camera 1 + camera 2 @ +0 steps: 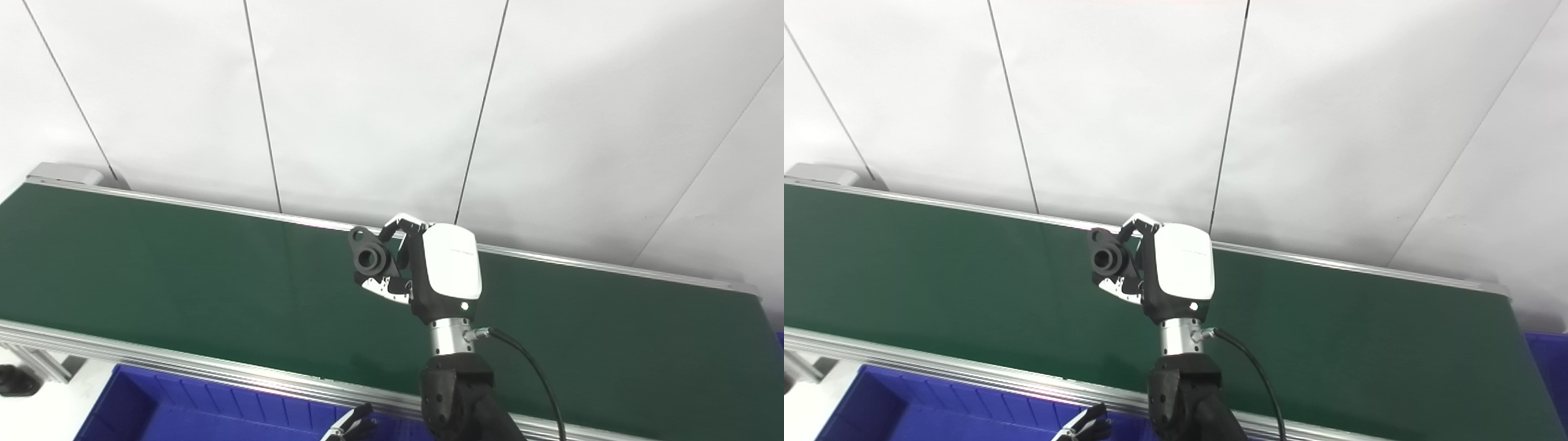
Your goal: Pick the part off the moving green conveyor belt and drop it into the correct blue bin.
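- Left eye view: right hand [442,272] is holding the black part [369,256] up over the green belt [171,269], fingers closed on it from top and bottom.
- Part is sitting with its flat plate upright, long axis roughly vertical, round bore pointing left and toward the camera.
- Left hand [350,425] is only showing fingertips at the bottom edge above the blue bin [184,410]; cannot tell whether it is open.
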